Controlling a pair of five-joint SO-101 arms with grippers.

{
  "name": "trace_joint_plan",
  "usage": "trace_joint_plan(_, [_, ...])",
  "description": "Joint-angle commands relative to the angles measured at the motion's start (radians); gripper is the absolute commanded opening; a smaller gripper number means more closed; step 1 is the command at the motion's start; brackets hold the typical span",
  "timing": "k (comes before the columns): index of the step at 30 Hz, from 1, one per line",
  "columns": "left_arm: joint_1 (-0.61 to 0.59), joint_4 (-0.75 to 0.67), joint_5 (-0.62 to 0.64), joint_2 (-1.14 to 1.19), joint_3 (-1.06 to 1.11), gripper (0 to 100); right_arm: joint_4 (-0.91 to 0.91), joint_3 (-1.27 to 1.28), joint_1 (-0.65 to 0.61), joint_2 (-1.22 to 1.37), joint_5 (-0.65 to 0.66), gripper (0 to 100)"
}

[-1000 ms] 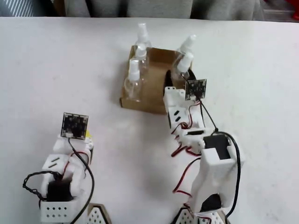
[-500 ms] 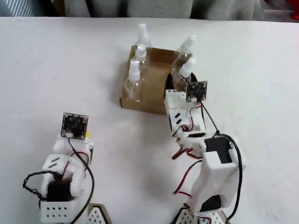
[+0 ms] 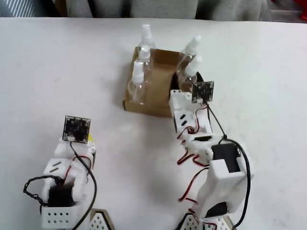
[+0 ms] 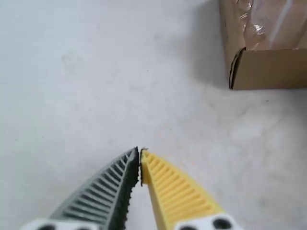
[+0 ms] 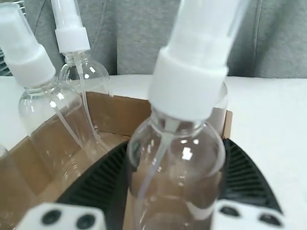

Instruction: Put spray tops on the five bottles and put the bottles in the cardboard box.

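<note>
**A:** Where is the bottle that we care about?

**B:** The right tool (image 5: 175, 146) is clamped on it, with 1 black jaw on each side of the clear belly. The bottle (image 3: 190, 71) is upright, its long axis vertical and its spray top (image 5: 192, 81) fitted. It is at the near right corner of the cardboard box (image 3: 144, 106).

**A:** Is it inside the walls?

**B:** We judge that it is, because the right wall shows just beyond it in the right wrist view (we cannot tell whether its base touches the box floor). So we read the coming move as straight down, then let go.

**A:** Is there room for that?

**B:** It is tight on the far side, where 1 of the other bottles (image 3: 192, 45) stands just behind it. The other 3 keep to the left side, well apart from the jaws, and the middle of the box is open. We cannot tell whether the 2 farthest stand inside the far wall or behind it.

**A:** And the left tool?

**B:** The left tool (image 4: 140, 160) has its grey and yellow fingers together and holds nothing. It sits low over the bench (image 3: 57, 62), well to the near left of the box. The right arm is much the nearer.
</note>
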Motion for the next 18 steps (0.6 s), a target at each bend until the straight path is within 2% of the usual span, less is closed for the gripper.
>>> trace_joint_plan(1, [0.012, 0.003, -0.003, -0.013, -0.003, 2, 0.03, -0.008, 0.004, -0.051, -0.005, 22.1])
trace_joint_plan(6, [0.012, 0.003, -0.003, -0.013, -0.003, 2, 0.071, -0.008, 0.001, -0.051, -0.005, 32.0])
trace_joint_plan(18, [0.01, 0.003, -0.003, -0.013, -0.003, 2, 0.071, -0.006, 0.007, -0.061, -0.005, 32.2])
